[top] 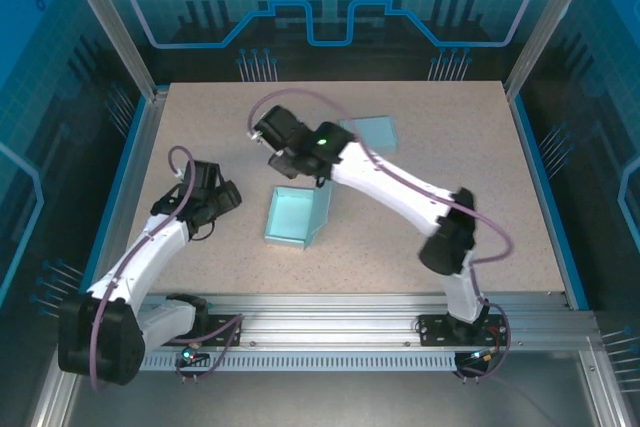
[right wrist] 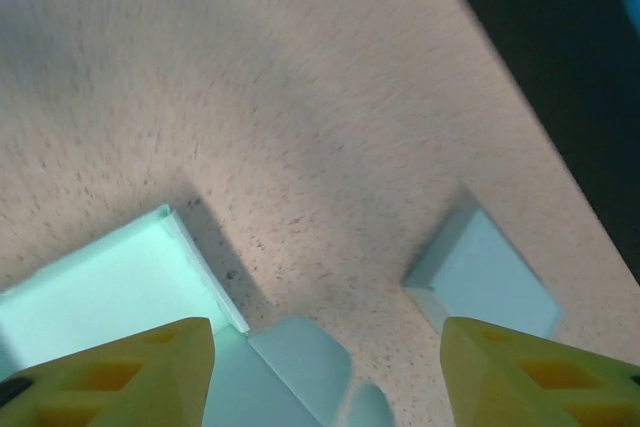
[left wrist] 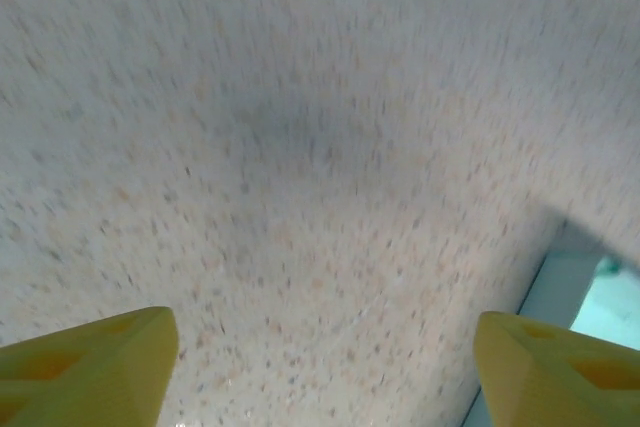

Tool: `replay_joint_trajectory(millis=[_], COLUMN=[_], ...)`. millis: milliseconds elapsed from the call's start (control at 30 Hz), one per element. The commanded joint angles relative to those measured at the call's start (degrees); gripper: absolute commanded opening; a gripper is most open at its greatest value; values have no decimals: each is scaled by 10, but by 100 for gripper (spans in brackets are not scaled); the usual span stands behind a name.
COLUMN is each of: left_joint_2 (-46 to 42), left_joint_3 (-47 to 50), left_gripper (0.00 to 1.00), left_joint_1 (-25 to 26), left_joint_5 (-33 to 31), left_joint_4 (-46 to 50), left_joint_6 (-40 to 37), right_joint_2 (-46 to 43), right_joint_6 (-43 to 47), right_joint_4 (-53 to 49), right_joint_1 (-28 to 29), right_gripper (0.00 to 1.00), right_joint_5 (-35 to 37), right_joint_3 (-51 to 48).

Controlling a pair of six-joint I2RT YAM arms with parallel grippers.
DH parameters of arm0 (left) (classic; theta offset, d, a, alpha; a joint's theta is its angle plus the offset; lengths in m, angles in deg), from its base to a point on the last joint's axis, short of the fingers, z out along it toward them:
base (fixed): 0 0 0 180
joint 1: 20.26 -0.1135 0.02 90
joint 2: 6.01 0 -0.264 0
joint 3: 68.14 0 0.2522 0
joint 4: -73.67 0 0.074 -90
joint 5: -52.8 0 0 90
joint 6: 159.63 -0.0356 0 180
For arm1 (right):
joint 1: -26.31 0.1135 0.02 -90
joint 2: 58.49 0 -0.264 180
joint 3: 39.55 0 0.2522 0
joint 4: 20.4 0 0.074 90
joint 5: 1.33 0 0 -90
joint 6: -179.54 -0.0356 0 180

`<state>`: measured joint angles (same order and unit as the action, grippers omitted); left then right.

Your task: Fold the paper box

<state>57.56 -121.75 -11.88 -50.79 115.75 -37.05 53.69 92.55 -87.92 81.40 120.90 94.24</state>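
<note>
Now both grippers hang spread beside the half-formed paper box, nothing pinched.

Centred on the speckled table, the paper box is a pale teal tray of thin matte card with crisp upright walls. A loose flap with rounded corners shows near the right gripper, which hovers at the box's 12 o'clock edge, fingers apart and empty. The left gripper sits at the box's 9 o'clock, just beside it over bare tabletop, also wide and empty. A second, closed teal box lies apart at 1 o'clock. The flap is probably best taken close to its crease and turned slowly along the scored line. The left fingers could brace the 9 o'clock wall, since such light card likely slides on the smooth top and dents easily.
</note>
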Motion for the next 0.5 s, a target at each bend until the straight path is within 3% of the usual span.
replay_joint_trajectory(millis=[0,267,467], left_joint_2=[18,73,113], left_joint_3=[32,65,57], left_gripper=[73,59,57], left_joint_1=[36,157,223], left_joint_5=[58,46,59], left_joint_4=[11,31,14], left_joint_6=[29,94,124], right_joint_2=[-82,-260,-352], right_joint_6=[-105,-215,-252], right_joint_4=[-10,41,84], right_joint_1=[-18,-58,-88], right_gripper=[65,72,79], right_joint_5=[17,35,22], right_joint_3=[-70,-271,-366])
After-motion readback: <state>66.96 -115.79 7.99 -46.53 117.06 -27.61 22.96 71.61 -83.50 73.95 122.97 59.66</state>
